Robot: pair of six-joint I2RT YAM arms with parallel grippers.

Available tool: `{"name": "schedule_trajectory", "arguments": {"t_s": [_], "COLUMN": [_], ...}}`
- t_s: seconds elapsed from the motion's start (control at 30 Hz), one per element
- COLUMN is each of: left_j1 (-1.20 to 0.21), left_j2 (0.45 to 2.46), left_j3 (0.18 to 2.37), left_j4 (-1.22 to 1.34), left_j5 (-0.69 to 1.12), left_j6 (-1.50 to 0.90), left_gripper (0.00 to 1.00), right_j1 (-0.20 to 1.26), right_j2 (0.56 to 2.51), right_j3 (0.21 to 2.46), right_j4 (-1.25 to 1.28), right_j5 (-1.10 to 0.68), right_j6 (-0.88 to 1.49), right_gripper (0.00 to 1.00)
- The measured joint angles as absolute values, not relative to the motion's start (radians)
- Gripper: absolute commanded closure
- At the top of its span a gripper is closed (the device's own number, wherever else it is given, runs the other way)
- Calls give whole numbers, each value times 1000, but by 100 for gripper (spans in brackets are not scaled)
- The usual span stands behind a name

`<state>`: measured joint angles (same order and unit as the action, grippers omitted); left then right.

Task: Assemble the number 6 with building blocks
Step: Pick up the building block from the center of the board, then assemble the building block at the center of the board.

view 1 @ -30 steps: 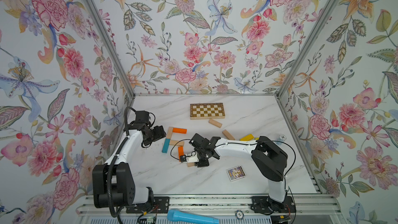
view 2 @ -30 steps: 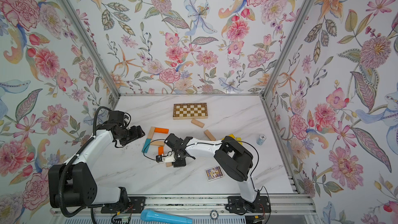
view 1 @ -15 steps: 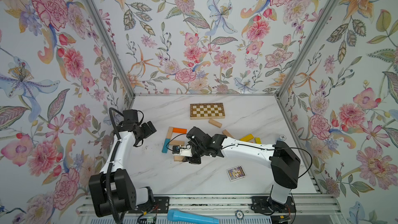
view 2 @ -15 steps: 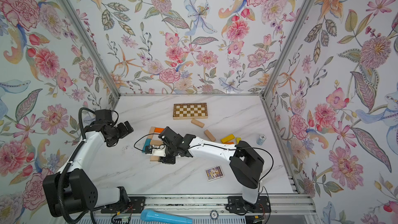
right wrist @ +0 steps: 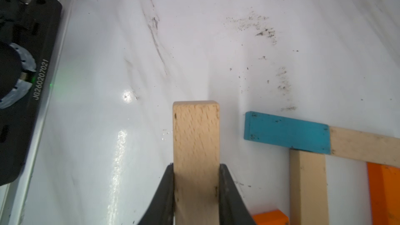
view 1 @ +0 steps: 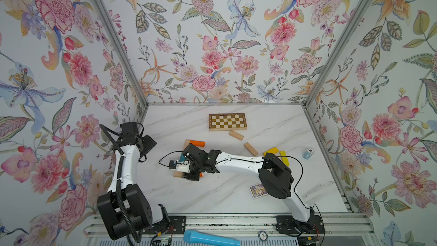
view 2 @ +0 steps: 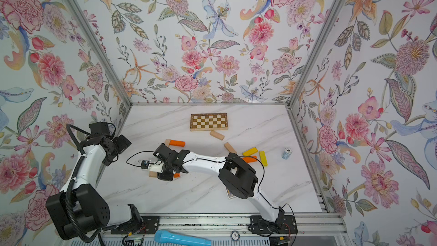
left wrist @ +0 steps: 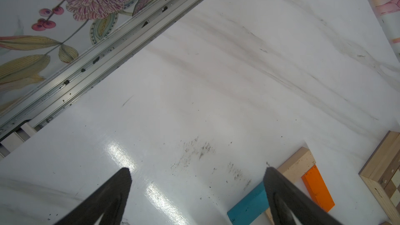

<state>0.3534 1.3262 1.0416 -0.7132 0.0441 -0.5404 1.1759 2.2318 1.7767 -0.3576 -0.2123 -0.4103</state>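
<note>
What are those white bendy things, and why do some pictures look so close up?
They are two robot arms, fixed at the front edge of a white marble table: the left arm and the right arm. Each ends in a pincer called a gripper.

Two pictures are taken from high up, side by side, and show the whole table. The other two come from little cameras on the arms' wrists, so they look close up.

On the table lie small wooden building blocks, among them a teal-blue block, an orange block and a yellow block. There is also a brown-and-cream checkered board.

The right gripper is pinching a pale plain wooden block. The left gripper is open and holds nothing.
</note>
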Motion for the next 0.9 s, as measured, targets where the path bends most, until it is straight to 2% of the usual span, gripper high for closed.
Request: {"name": "schedule_trajectory", "arguments": {"t_s": [0.9], "left_j1": [353], "left_j2": [1325], "left_j3": [1019], "left_j4": [-709], "left_j5": [49], "left_j6": [-548], "left_gripper": [1], "right_j1": [1164], "right_j2": [2344], "right_j3": [1858], "right_j4": [-393], "right_j5": [-124], "right_j6": [-402], "right_gripper": [74]}}
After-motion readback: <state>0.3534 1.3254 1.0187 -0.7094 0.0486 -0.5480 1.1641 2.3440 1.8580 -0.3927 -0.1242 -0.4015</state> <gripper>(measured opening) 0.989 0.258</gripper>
